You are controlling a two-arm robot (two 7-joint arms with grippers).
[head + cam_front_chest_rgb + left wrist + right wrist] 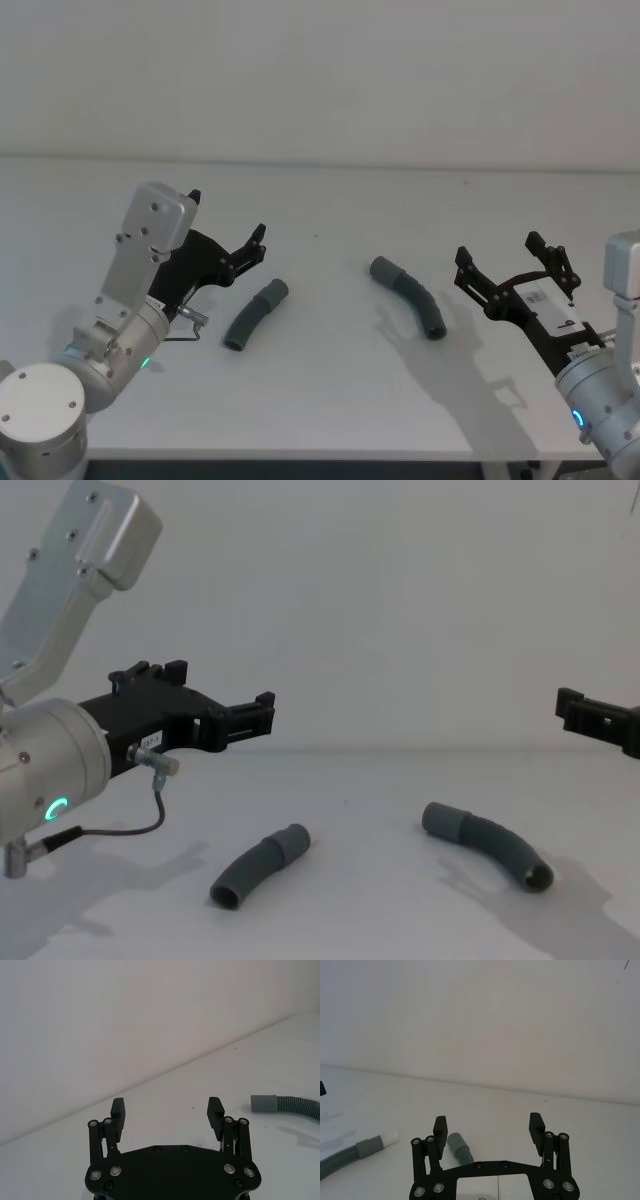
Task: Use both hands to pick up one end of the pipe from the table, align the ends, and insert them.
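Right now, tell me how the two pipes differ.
The left pipe looks shorter and nearly straight; the right pipe looks longer and arches. The left pipe lies by the open left gripper, the right pipe by the open right gripper. Both are dark grey, ribbed, lying free on the table.

You have two dark grey, curved, ribbed pipe pieces lying flat on the table (330, 400), well apart; the left piece (255, 314) slants near-left to far-right, a white tip (391, 1137) on its far cuff; the right piece (408, 296) arches, its open end (537, 878) near-right.
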